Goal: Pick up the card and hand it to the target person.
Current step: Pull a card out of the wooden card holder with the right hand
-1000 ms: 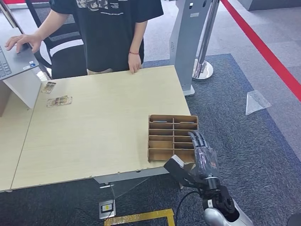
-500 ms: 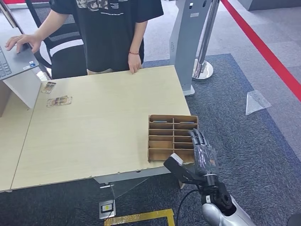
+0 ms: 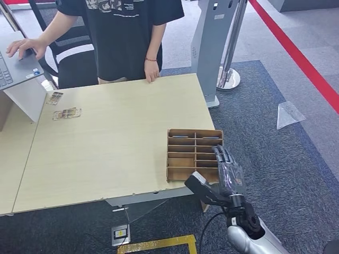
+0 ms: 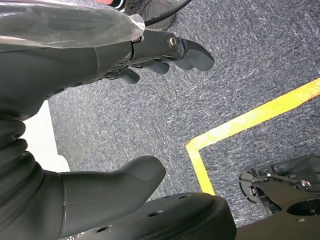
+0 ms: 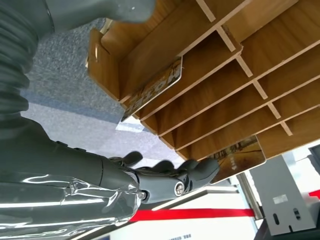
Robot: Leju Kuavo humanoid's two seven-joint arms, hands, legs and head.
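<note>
The pale wooden table (image 3: 112, 143) carries a brown slotted wooden card rack (image 3: 194, 154) at its near right corner. A person in a black T-shirt (image 3: 119, 37), head cut off, stands behind. The right hand (image 3: 224, 177), fingers spread and empty, partly hides the rack. A printed card (image 5: 237, 157) stands in a slot, fingertips (image 5: 205, 170) just beside it. The left hand (image 4: 94, 100) hangs spread over grey carpet.
</note>
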